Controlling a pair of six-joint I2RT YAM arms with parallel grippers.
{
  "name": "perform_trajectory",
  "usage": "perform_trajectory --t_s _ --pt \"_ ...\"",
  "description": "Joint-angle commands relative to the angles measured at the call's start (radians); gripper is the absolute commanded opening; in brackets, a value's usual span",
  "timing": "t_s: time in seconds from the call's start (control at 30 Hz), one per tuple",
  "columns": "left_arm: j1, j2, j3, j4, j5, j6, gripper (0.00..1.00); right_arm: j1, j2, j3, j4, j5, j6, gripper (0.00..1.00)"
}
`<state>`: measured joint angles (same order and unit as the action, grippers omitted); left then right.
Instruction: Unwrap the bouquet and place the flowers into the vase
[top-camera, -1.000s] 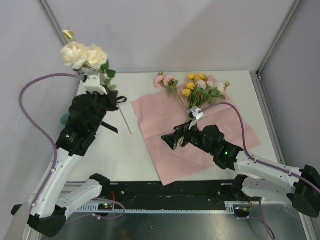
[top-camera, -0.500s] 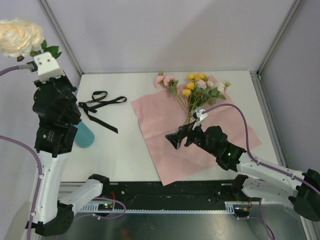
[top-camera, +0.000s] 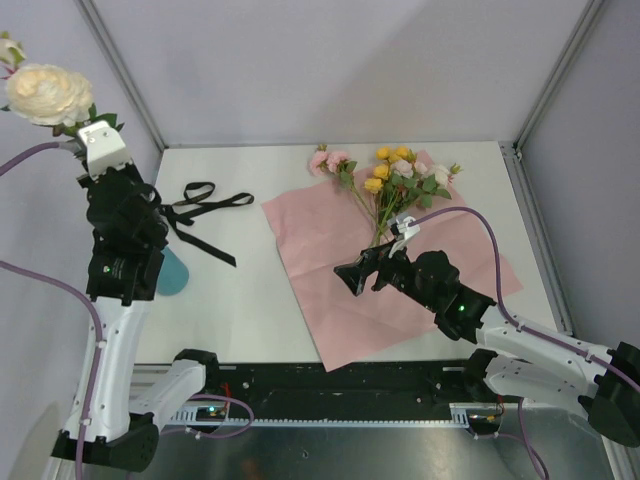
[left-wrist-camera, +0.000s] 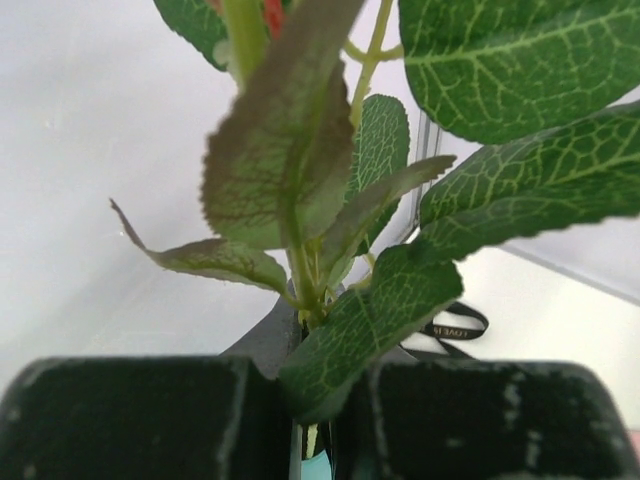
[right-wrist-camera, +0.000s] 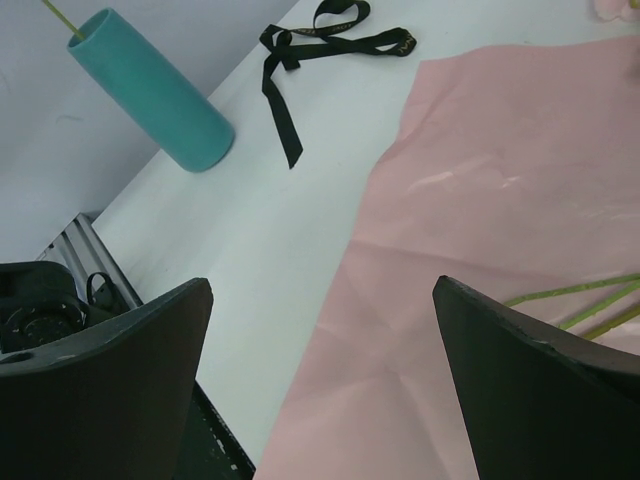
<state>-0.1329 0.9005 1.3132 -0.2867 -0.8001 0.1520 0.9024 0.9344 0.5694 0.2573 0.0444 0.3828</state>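
My left hand (left-wrist-camera: 308, 425) is clamped on the cream roses (top-camera: 45, 92) by their leafy stem (left-wrist-camera: 303, 290) — held high at 10 o'clock, above the vase (right-wrist-camera: 150, 92) (teal, at the counter's (top-camera: 250, 300) 9 o'clock edge). My right hand (right-wrist-camera: 320, 330) hangs wide apart over the pink paper (top-camera: 310, 240). The other flowers (top-camera: 395, 180) lie on it at 1 o'clock — black ribbon (top-camera: 200, 205) near the vase.

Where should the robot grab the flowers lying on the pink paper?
By the thin green stems, bunched together near the open right gripper. Come from above, jaws across the stems: they lie flat on the pink paper, and the blooms at the far end could crush.
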Motion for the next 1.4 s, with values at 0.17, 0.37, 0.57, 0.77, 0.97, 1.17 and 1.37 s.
perform_trajectory --t_s 0.17,0.37,0.57,0.77,0.97,1.17,1.37 --pt "0.042 0.008 -0.192 0.075 -0.034 -0.122 0.01 -0.013 -0.018 -0.006 0.015 -0.020 -0.010 0.99" --pt "0.055 0.028 -0.296 0.075 -0.116 -0.177 0.21 -0.027 -0.038 -0.006 0.004 -0.032 -0.003 0.99" --pt "0.058 -0.014 -0.346 0.073 -0.081 -0.181 0.52 -0.056 -0.049 -0.006 -0.022 -0.063 0.033 0.99" --pt "0.057 -0.108 -0.347 0.023 -0.020 -0.205 0.82 -0.139 -0.033 0.001 -0.081 -0.047 0.111 0.99" --pt "0.058 -0.214 -0.302 -0.085 0.198 -0.312 0.93 -0.249 0.007 0.031 -0.144 -0.005 0.129 0.99" --pt "0.057 -0.293 -0.245 -0.183 0.467 -0.395 0.95 -0.345 0.094 0.100 -0.210 0.047 0.107 0.98" --pt "0.057 -0.280 -0.240 -0.219 0.925 -0.524 0.96 -0.408 0.285 0.214 -0.302 0.018 0.028 0.92"
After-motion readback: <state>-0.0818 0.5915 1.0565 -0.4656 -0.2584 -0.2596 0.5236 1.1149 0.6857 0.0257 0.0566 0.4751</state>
